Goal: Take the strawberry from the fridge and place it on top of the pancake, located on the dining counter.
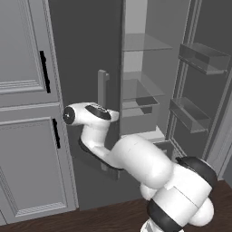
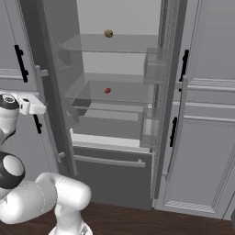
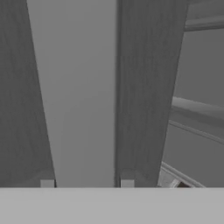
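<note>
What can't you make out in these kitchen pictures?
- Gripper: left base view, its tips are hidden behind the arm's own white hand; what they grip is unclear.
- Strawberry: right base view, a tiny red dot on a glass shelf, too small for detail.
- Tan round item: same view, too small to identify.
- Fridge top: cut off by the upper edge.

arm shell [image 1: 138, 161]: you are looking at glossy white, rounded, bulbous link housings.
joint bands [image 1: 197, 167]: you are seeing black rings separating the white segments.
wrist cap [image 1: 69, 116]: you are viewing a white rounded end carrying a small dark disc.
wrist top [image 1: 98, 111]: you are seeing a black oval panel.
lower link [image 2: 46, 195]: you are viewing a smooth white cylinder.
</note>
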